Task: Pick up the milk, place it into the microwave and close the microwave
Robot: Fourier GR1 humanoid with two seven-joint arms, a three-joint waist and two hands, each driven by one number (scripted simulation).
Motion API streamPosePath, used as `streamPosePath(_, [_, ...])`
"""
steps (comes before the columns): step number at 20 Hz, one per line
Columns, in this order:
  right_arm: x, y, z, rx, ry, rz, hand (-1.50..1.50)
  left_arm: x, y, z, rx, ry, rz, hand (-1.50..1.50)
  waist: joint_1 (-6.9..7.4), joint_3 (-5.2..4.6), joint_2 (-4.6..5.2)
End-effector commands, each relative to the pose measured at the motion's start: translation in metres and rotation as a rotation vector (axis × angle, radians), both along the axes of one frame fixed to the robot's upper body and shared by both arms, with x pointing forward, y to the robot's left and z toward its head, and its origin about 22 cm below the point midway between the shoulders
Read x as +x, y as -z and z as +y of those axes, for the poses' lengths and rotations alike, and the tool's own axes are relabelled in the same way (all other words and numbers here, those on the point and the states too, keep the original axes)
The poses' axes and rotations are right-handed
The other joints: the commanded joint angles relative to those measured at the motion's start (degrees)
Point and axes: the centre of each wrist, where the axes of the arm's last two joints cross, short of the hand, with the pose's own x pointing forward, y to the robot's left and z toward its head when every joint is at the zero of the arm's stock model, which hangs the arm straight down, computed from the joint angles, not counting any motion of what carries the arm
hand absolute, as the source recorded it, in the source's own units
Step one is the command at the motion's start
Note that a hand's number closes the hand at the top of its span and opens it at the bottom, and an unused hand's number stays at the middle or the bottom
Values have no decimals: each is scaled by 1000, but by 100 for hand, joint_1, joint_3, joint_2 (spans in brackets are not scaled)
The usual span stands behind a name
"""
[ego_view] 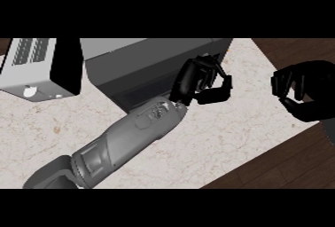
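The dark grey microwave (pixel 153 55) stands at the back of the counter, its dark front (pixel 141 91) facing me. No milk shows anywhere in the head view. My left forearm crosses the counter from the lower left. My left hand (pixel 193 82) is at the microwave's right front corner, fingers curled towards the thumb with nothing visible between them. My right hand (pixel 306 95) hangs at the right, past the counter's corner, fingers relaxed and holding nothing.
A light grey appliance (pixel 29 66) with vent slots and a knob sits at the far left, with a black slab (pixel 68 66) against its right side. The marble counter (pixel 216 133) ends in a diagonal edge at the right, with dark wood floor (pixel 288 164) beyond.
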Motion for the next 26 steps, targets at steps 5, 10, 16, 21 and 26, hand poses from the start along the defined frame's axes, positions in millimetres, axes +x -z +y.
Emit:
streamPosePath(5, [-6,-12,25,5,-224,-47,150,6,-12,-11,5,-8,-20,150,-223,20,47])
streamPosePath(10, [-12,-17,33,-2,-258,-50,150,4,-10,-11,1,-26,-29,150,-330,23,29])
streamPosePath(16, [-19,-23,47,-13,-312,-61,150,4,-7,-10,-2,-59,-28,150,-373,19,30])
streamPosePath(21, [-25,-27,51,-17,-331,-64,150,2,-4,-9,-12,-67,-25,150,-387,10,41])
streamPosePath(26, [-36,-8,58,-139,-414,54,150,7,9,3,-49,-197,155,150,-204,1,165])
